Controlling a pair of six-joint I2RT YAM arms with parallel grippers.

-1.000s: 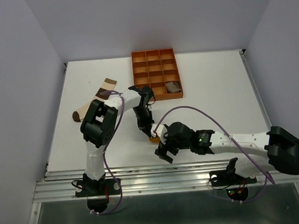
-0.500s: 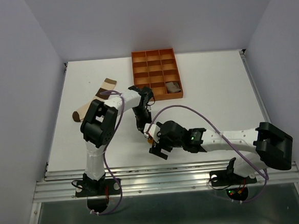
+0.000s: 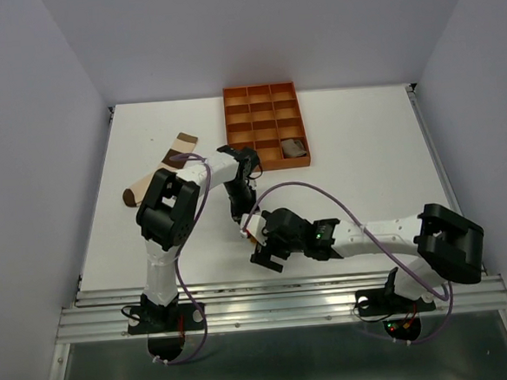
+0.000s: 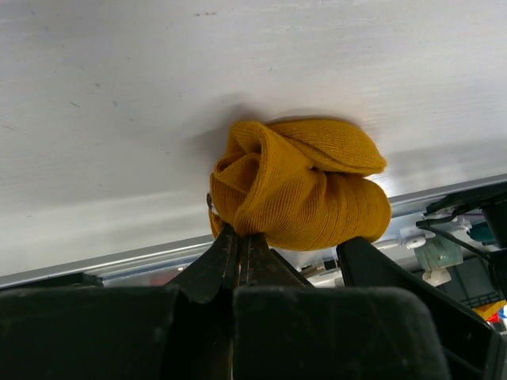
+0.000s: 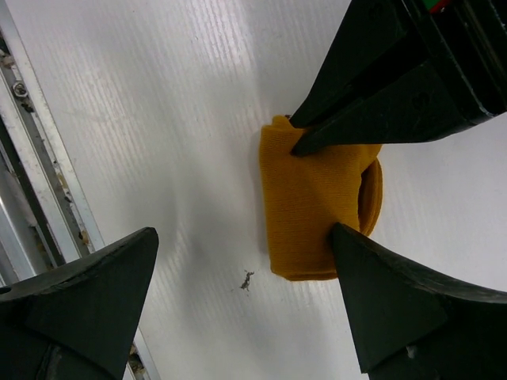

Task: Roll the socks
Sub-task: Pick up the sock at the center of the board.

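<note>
Arriving within the last second: right gripper [image 5: 244, 233], jaws spread wide, now flanking the mustard sock [image 5: 317, 206] near the table's [image 3: 355, 148] front edge. Left gripper [image 4: 242, 237], jaws pressed together, pinching a fold of that sock, which sits bunched on the table. Judged ready for a two-handed roll or hand-over; taupe sock [image 3: 294, 148] lies in the tray [image 3: 259, 88], brown sock [image 3: 179, 148] flat at left, not yet rolled.

table [image 3: 365, 165]: white | on it: orange tray [image 3: 259, 88], colour-blocked sock [image 3: 179, 147], rolled mustard sock [image 4: 301, 186]
</note>
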